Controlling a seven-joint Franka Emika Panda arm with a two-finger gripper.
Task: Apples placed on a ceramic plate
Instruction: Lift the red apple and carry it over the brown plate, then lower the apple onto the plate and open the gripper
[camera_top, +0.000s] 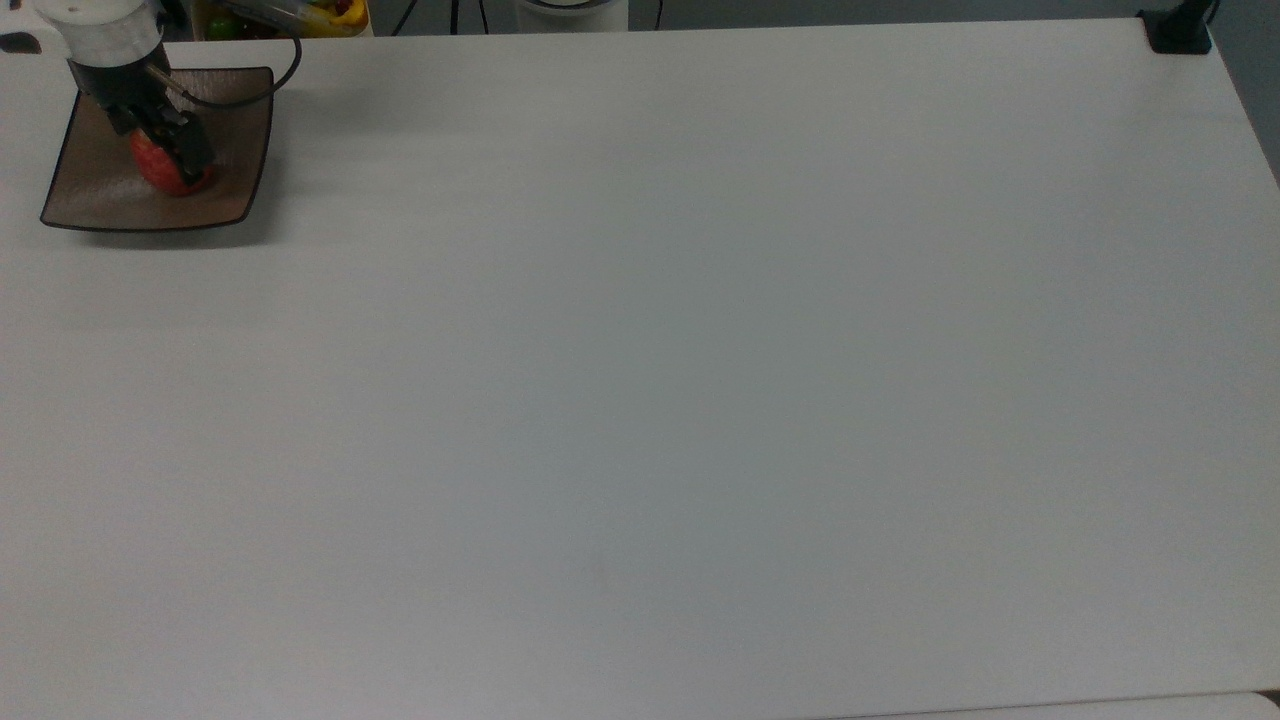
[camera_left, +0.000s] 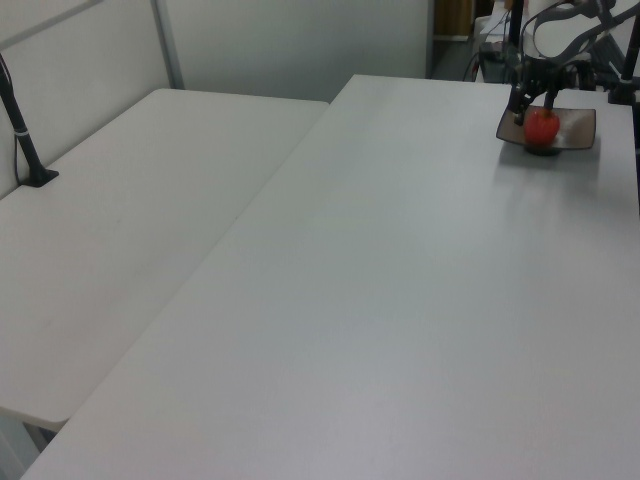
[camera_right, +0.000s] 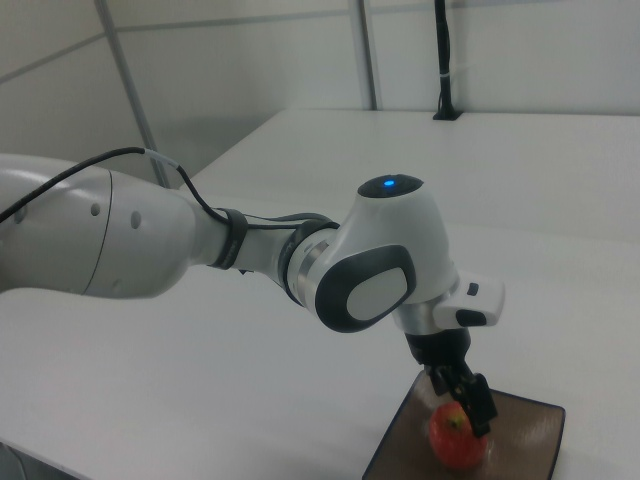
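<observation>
In the top view, a square brown ceramic plate (camera_top: 100, 195) with a thin dark rim is seen at the far left of a wide white table (camera_top: 700, 380), close to the table's upper edge. 1 small red apple (camera_top: 160, 172) is seen over the plate's middle. The gripper (camera_top: 172, 150) is reached down over the apple from the upper left, with a dark finger laid against the apple's right side, but the fruit is being released from the opening fingers. A black cable (camera_top: 270, 85) is looped from the wrist across the plate's upper right corner. A black clamp (camera_top: 1178, 30) is fixed at the table's upper right corner.

In the left view, the plate (camera_left: 575, 125) is found at the far right end of the table (camera_left: 400, 300), with the apple (camera_left: 542, 127) on its left half, apparently resting on its surface. The gripper (camera_left: 535, 98) is held just above the apple, 1 dark finger coming down past the apple's left side. A 2nd white table (camera_left: 130, 250) is set along the left view's left, with a black post (camera_left: 22, 130) standing on it.

In the right view, the white arm (camera_right: 250, 250) is stretched in from the left, a blue light (camera_right: 390, 183) showing on its wrist joint. The gripper (camera_right: 462, 400) is pointed down at the apple (camera_right: 457, 440), and the dark fingers are opened, with one seen at the apple's top right. The apple is seen on the plate (camera_right: 530, 440), toward the plate's left half.
</observation>
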